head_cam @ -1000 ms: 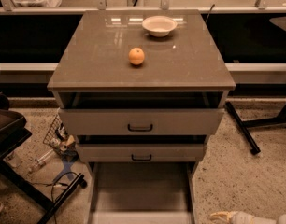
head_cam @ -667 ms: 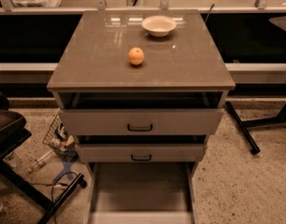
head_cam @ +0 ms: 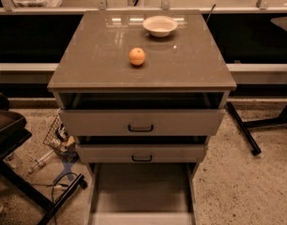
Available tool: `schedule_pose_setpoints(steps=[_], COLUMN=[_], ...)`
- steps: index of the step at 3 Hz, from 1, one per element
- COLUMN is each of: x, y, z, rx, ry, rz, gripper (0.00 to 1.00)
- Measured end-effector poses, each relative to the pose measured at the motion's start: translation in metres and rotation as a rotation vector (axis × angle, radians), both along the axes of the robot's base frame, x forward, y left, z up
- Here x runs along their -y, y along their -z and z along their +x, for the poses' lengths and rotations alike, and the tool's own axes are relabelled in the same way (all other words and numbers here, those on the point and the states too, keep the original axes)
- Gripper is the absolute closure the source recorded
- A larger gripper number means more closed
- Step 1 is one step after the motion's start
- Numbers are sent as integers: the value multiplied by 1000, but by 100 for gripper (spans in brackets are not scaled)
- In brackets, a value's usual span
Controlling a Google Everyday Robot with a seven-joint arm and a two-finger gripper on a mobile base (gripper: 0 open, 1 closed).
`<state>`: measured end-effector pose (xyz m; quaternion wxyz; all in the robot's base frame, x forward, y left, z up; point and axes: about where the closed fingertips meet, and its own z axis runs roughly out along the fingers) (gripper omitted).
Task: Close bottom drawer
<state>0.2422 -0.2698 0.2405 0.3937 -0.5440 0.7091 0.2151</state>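
The grey-brown cabinet (head_cam: 141, 74) has all three drawers open. The bottom drawer (head_cam: 142, 191) is pulled out farthest, toward the bottom edge of the camera view. Its plain grey inside shows, and it holds nothing that I can see. Its front and handle are cut off by the frame edge. The middle drawer (head_cam: 142, 153) and the top drawer (head_cam: 141, 122) are each out a short way, with black handles showing. My gripper is not in view.
An orange (head_cam: 137, 56) and a white bowl (head_cam: 160, 25) sit on the cabinet top. A wire basket with clutter (head_cam: 59, 135) and black chair legs (head_cam: 64, 196) are on the floor at left. A black stand leg (head_cam: 243, 128) lies at right.
A pale part of my arm or gripper at the lower right edge one second ago has left the view. The drawers have not moved.
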Motion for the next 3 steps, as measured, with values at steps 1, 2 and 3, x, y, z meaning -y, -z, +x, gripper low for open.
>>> schedule_pose_setpoints(steps=[1, 2, 3], x=[-12, -16, -32], y=[25, 29, 45], z=[-18, -21, -11], rx=[-52, -57, -58], ry=[24, 25, 21], rz=[62, 71, 116], gripper=[100, 100, 100])
